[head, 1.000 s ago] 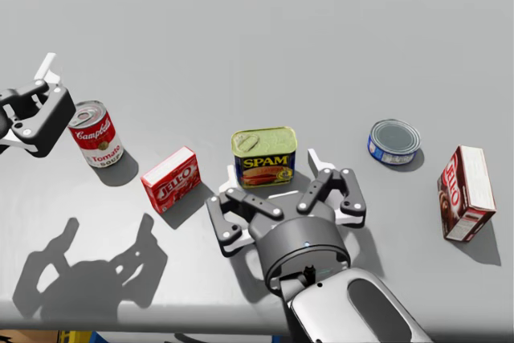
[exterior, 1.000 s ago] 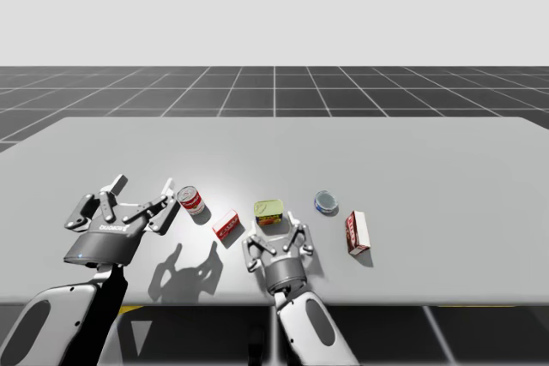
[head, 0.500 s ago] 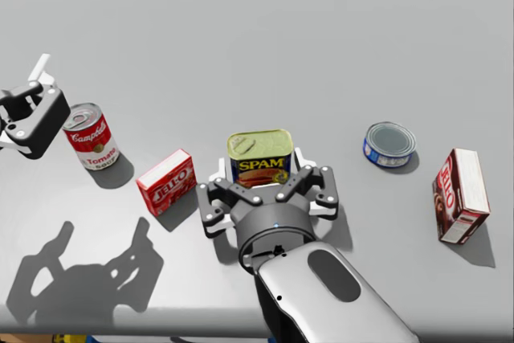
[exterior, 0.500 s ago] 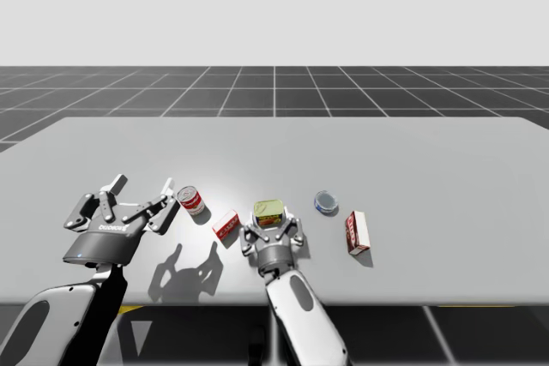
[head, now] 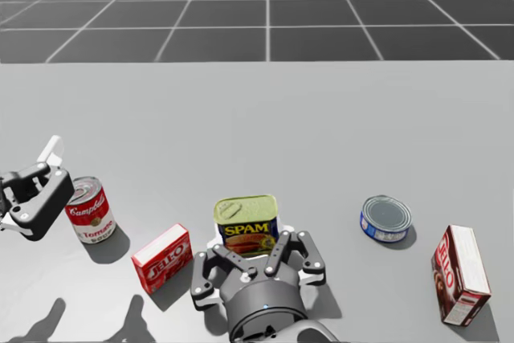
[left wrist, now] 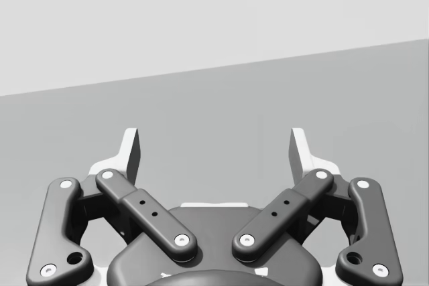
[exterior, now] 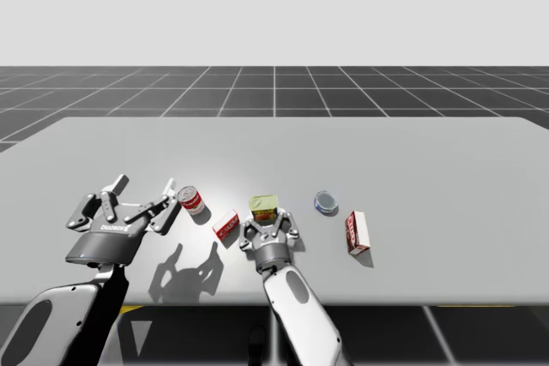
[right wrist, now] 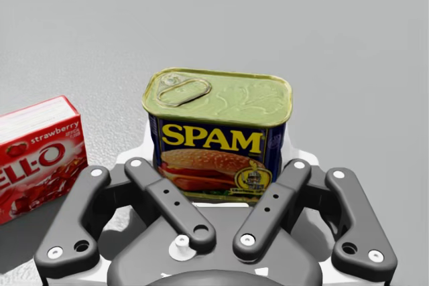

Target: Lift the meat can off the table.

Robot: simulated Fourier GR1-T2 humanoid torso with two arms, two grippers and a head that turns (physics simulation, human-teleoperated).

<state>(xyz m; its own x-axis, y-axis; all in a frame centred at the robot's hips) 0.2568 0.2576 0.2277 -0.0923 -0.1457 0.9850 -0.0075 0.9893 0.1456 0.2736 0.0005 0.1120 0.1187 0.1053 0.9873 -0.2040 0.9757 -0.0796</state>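
The meat can (exterior: 266,204) (head: 246,225) (right wrist: 218,132) is a blue rectangular can with a yellow-green lid, upright near the table's front middle. My right gripper (exterior: 269,225) (head: 259,248) (right wrist: 218,157) is on the near side of it, low over the table. Its white fingertips (right wrist: 143,149) press the can's two side walls. The gripper hides the can's base, so I cannot tell whether it touches the table. My left gripper (exterior: 141,191) (head: 32,190) (left wrist: 214,149) hovers open at the left, beside the soup can, holding nothing.
A red-and-white soup can (exterior: 191,200) (head: 90,210) stands left of the meat can. A small red box (exterior: 226,226) (head: 162,258) (right wrist: 37,155) lies between them. To the right are a flat blue tin (exterior: 326,202) (head: 385,218) and an upright red box (exterior: 357,232) (head: 460,274). The grey table (exterior: 412,160) stretches far behind.
My right gripper has moved forward to the meat can and its fingers have come in against the can's sides. My head has tilted up. The left arm has not moved.
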